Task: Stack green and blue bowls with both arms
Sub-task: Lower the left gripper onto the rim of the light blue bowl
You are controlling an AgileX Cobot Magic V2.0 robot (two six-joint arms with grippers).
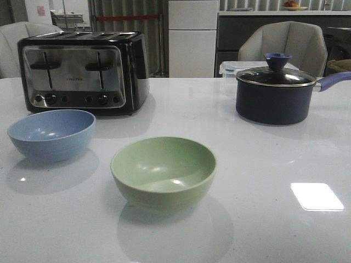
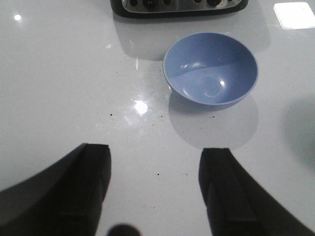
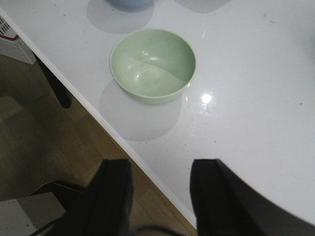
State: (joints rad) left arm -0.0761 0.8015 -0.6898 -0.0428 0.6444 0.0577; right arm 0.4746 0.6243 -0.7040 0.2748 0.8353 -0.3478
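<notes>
The pale green bowl sits upright and empty on the white table near the front middle. The light blue bowl sits upright and empty to its left, in front of the toaster. The two bowls are apart. Neither arm shows in the front view. In the left wrist view my left gripper is open and empty above bare table, short of the blue bowl. In the right wrist view my right gripper is open and empty, hanging over the table's front edge, short of the green bowl.
A black and chrome toaster stands at the back left. A dark navy lidded saucepan with a purple handle stands at the back right, a clear plastic box behind it. The table's front edge and wooden floor show below the right gripper.
</notes>
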